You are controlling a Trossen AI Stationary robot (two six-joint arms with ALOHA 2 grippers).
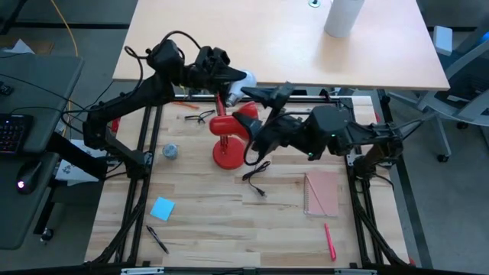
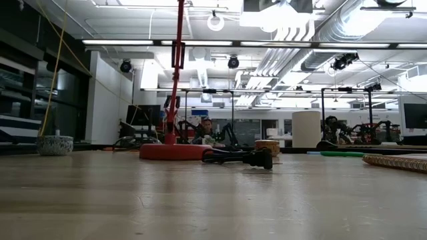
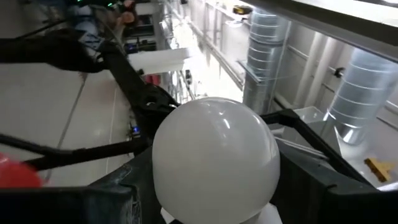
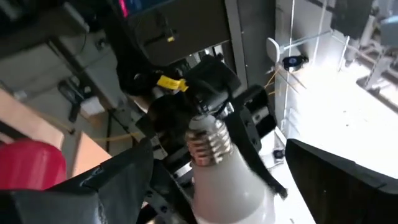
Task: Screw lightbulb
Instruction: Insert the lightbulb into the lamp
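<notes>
Progress: we judged screwing not begun | small white rounded lightbulb (image 1: 235,92) sat clamped in left gripper (image 1: 229,79), 12 o'clock of red lamp (image 1: 229,131); right gripper (image 1: 263,95) spread wide beside it

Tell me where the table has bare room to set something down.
Free: the front middle, between the blue sticky note and the pink notebook. Crowded: around the red lamp, where the left gripper holds the lightbulb beside the right gripper, with the black cable nearby.
</notes>
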